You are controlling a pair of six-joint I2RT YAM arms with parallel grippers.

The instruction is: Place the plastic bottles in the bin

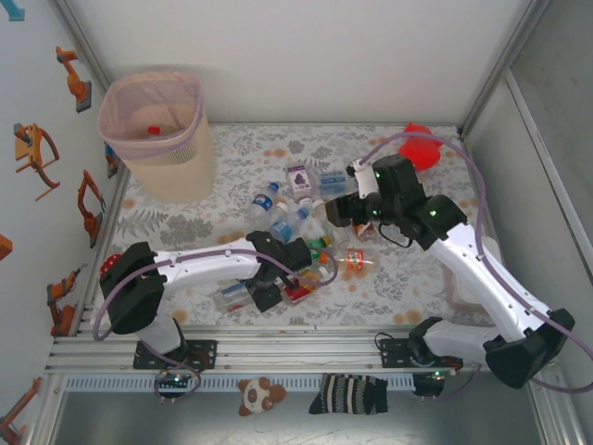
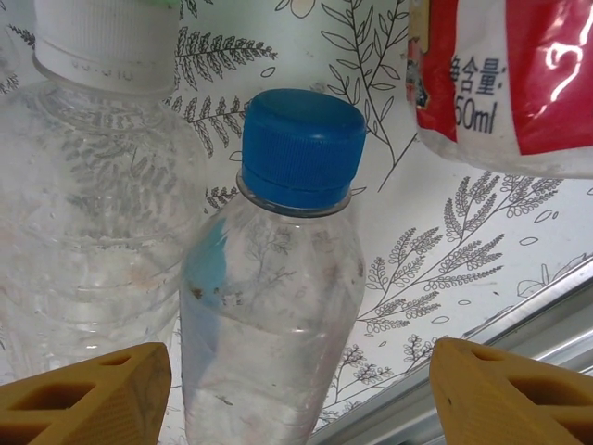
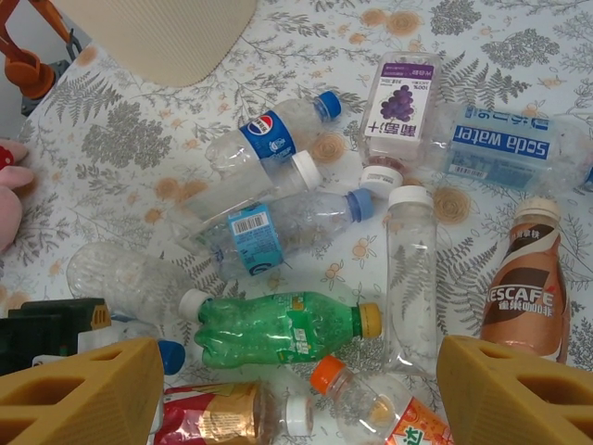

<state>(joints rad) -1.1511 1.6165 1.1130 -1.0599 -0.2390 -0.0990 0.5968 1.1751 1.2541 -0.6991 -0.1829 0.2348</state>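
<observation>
Several plastic bottles (image 1: 306, 218) lie in a heap on the floral table. The beige bin (image 1: 157, 139) with its pinkish bag stands at the far left, and a red-capped bottle (image 1: 154, 131) lies inside it. My left gripper (image 1: 269, 289) is low over the near side of the heap. In its wrist view it is open (image 2: 296, 399) around a clear blue-capped bottle (image 2: 287, 278), with a wide gap on the right side. My right gripper (image 1: 345, 211) hovers open (image 3: 301, 399) over a green bottle (image 3: 278, 326) and an orange-capped one (image 3: 371, 408), holding nothing.
A red plush (image 1: 419, 144) sits at the far right and a pink plush (image 3: 9, 185) at the left edge. The metal rail (image 2: 519, 324) of the near table edge runs just beside the left gripper. Walls close in the table on three sides.
</observation>
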